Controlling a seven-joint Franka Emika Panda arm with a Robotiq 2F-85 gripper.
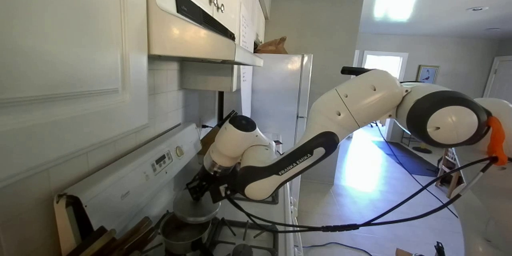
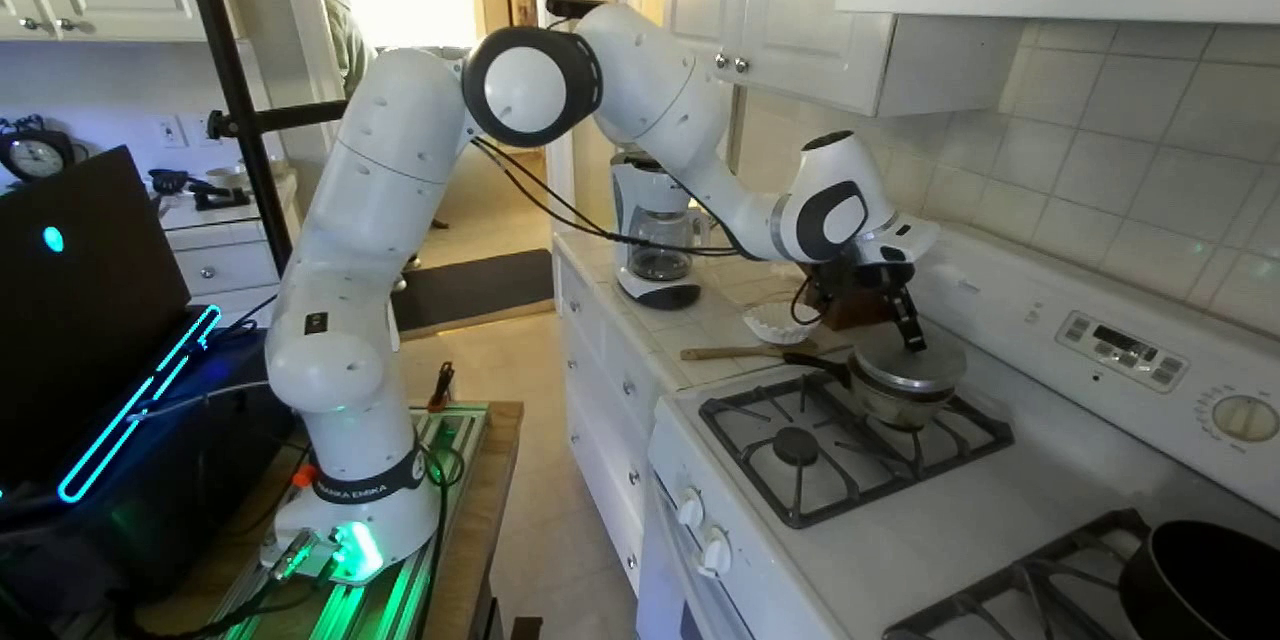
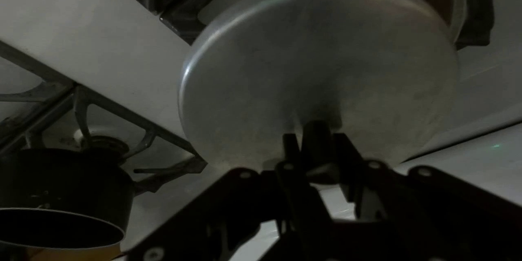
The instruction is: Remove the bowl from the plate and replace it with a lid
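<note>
The grey metal lid (image 1: pixel 195 210) hangs over a small metal pot (image 1: pixel 184 235) on a stove burner. The lid (image 2: pixel 925 363) also shows in another exterior view, over the pot (image 2: pixel 900 407). In the wrist view the lid (image 3: pixel 318 61) is off-centre, leaving part of the pot's opening (image 3: pixel 458 8) uncovered. My gripper (image 3: pixel 316 140) has its fingers closed around the lid's dark knob; it also shows in both exterior views (image 1: pixel 207 194) (image 2: pixel 908 325). A white fluted bowl (image 2: pixel 782 323) stands on the counter beyond the stove. The plate is hidden or out of view.
A dark pan (image 2: pixel 1205 575) sits on the nearer burner, also in the wrist view (image 3: pixel 65 195). The pot's dark handle (image 2: pixel 815 360) points towards the counter, near a wooden utensil (image 2: pixel 735 353). The stove's back panel (image 2: pixel 1120 350) and range hood (image 1: pixel 192 40) are close. A coffee maker (image 2: pixel 655 230) stands farther back.
</note>
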